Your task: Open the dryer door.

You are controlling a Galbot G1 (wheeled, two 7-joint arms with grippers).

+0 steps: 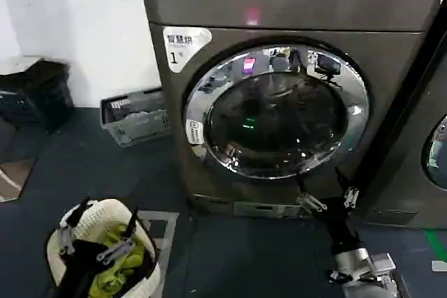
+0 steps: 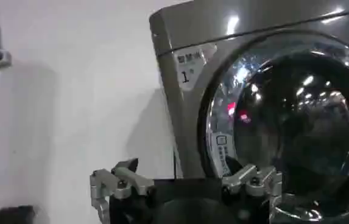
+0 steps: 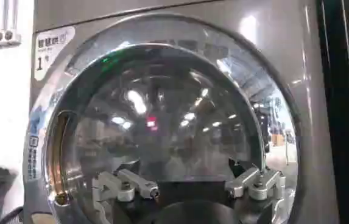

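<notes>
Dryer door [image 1: 276, 111] flush in the dryer [image 1: 293, 5], chrome ring unbroken. Right gripper [image 1: 328, 200] spread, empty, near the door's lower right rim. Left gripper [image 1: 98, 239] spread over a basket [image 1: 59, 242], well apart.

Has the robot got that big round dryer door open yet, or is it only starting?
Only starting. The dryer door sits shut, flush against the dryer, so nothing looks done yet. In hand: the right gripper is raised with fingers open, just below the door's chrome ring. The left gripper hangs low over a basket of laundry, also open. Left: grip the door and swing it open.
</notes>
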